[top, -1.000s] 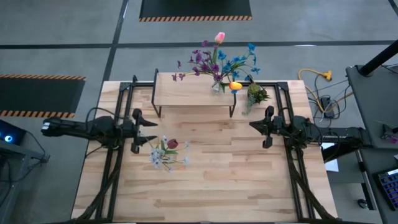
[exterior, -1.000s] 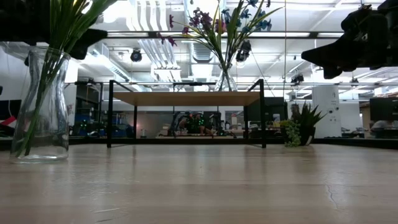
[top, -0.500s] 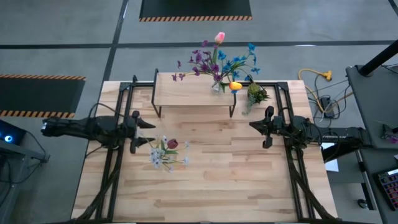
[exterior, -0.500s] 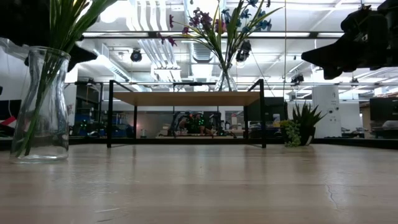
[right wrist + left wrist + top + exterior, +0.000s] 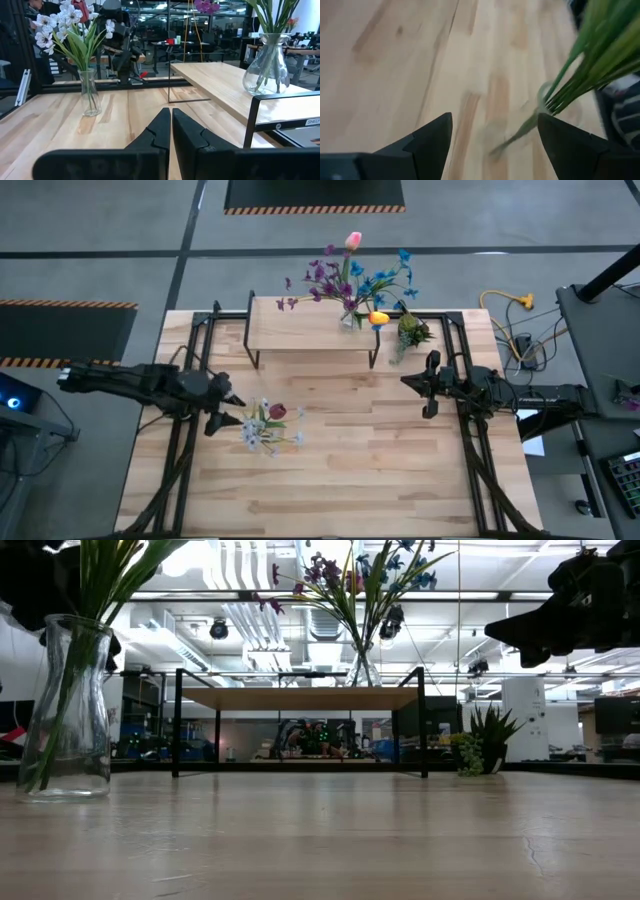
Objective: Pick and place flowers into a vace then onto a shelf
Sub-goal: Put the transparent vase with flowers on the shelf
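- The left gripper (image 5: 228,409) has been lowered beside the glass vase on the table (image 5: 262,426); a moment ago its fingers were higher up.
- The fingers (image 5: 427,142) of the left gripper are being held wide apart, with nothing between them.
- In the left wrist view the bare wooden table (image 5: 395,60) is being seen between those fingers, and green stems are being seen going down into the vase mouth just ahead.
- The vase on the table is standing upright, just beside the left gripper, and is not being touched by it.
- White and pale blue flowers and one dark red flower (image 5: 277,412) are being held by this vase.
- The shelf (image 5: 310,332) is being seen at the back of the table, in the middle.
- A second glass vase (image 5: 349,318) is standing on the right part of the shelf.
- The flowers in it (image 5: 340,275) are purple, blue and pink, and an orange head (image 5: 378,318) is hanging low beside the vase.
- A small leafy green plant (image 5: 411,330) is standing on the table just beside the right end of the shelf.
- The right gripper (image 5: 409,383) is being held over the table on the right side, well apart from both vases.
- Its fingers (image 5: 156,131) are being pressed together, with nothing between them.
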Motion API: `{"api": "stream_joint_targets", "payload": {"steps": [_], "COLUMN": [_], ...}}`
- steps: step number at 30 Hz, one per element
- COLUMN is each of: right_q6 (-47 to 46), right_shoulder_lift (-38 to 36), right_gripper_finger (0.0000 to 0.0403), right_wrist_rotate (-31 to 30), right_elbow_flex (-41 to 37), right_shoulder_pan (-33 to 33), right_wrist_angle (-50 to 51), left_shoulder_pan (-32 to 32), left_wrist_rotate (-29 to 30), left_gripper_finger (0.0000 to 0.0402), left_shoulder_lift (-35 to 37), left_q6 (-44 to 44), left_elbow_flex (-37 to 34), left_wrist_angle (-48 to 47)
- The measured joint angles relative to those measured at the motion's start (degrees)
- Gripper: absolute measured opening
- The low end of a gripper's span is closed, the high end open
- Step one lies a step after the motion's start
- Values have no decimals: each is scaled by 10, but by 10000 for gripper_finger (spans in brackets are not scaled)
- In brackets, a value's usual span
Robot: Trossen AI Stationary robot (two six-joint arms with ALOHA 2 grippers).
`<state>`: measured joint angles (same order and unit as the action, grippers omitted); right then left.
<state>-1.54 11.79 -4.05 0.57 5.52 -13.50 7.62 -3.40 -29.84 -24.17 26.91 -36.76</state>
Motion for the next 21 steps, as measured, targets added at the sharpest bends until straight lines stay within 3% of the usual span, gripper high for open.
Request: {"api": "stream_joint_targets", "payload": {"steps": [15,21], "right_q6": [-9,-6], "right_shoulder_lift": [0,0], "right_gripper_finger": [9,9], "right_wrist_rotate": [0,0], "right_elbow_flex": [0,0], "right_shoulder_pan": [0,0], "right_wrist_angle": [0,0], "left_shoulder_pan": [6,6], "left_wrist_rotate": [22,19], "left_gripper_finger": [276,276], "left_shoulder_lift": [-65,-85], "left_q6": [-13,43], "left_elbow_flex": [107,129], "left_wrist_angle": [-186,-188]}}
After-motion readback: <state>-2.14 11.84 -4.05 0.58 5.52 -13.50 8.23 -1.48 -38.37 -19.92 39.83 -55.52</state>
